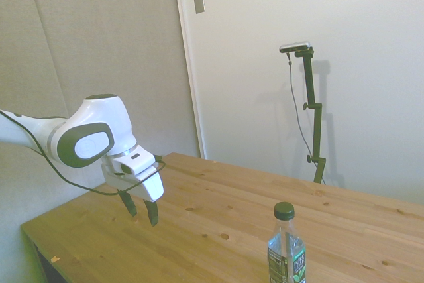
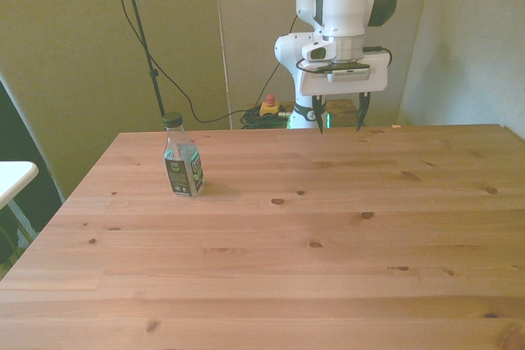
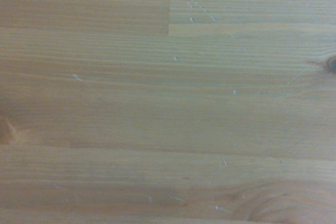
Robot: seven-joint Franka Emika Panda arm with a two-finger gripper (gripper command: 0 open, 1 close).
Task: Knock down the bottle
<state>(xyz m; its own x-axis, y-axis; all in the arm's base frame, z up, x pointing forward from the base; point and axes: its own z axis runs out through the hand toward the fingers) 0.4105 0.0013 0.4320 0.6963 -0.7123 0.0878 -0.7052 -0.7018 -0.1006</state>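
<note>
Bottle (image 2: 182,166), small clear plastic w/ dark green cap, upright on wooden table (image 2: 328,268); gripper (image 2: 338,129) well apart, jaws open. Wrist view: bare wood only.

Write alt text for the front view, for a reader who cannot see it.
A small clear bottle with a dark green cap stands upright on a wooden table, toward the front view's left. A white robot arm's open claw hangs over the table's far edge, well apart from the bottle and holding nothing.
</note>
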